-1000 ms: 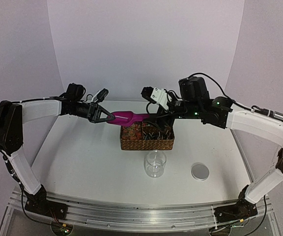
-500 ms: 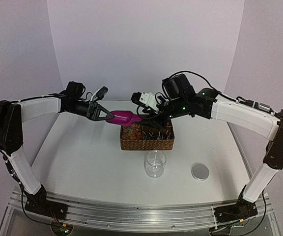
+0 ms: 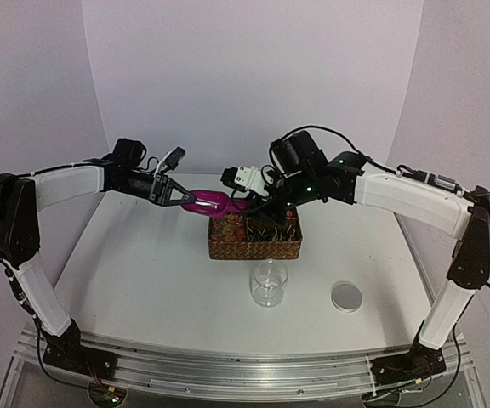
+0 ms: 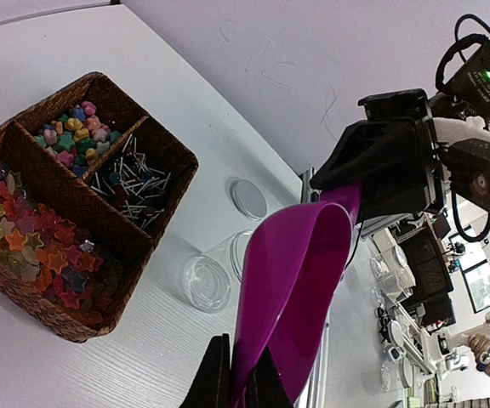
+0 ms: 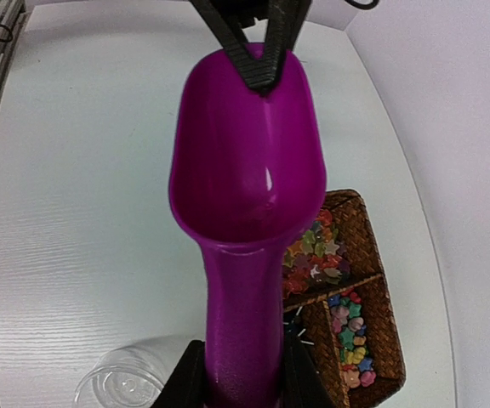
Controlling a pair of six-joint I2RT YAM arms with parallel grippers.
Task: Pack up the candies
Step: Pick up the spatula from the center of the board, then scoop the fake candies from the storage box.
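An empty magenta scoop [image 3: 212, 202] hangs in the air above the wicker basket's [image 3: 254, 248] left end, held at both ends. My left gripper [image 3: 182, 197] is shut on the front rim of the scoop's bowl [image 4: 292, 280]. My right gripper [image 3: 256, 204] is shut on the scoop's handle [image 5: 241, 331]. The candies [image 4: 71, 136], small pastel sweets, fill one small compartment of the basket and also show in the right wrist view [image 5: 351, 336]. Star-shaped sweets [image 4: 32, 246] fill the large compartment. White-sticked lollipops [image 4: 130, 178] lie in the third.
An open clear glass jar [image 3: 269, 283] stands in front of the basket, also showing in the left wrist view [image 4: 207, 280]. Its round metal lid [image 3: 347, 296] lies flat on the white table to the jar's right.
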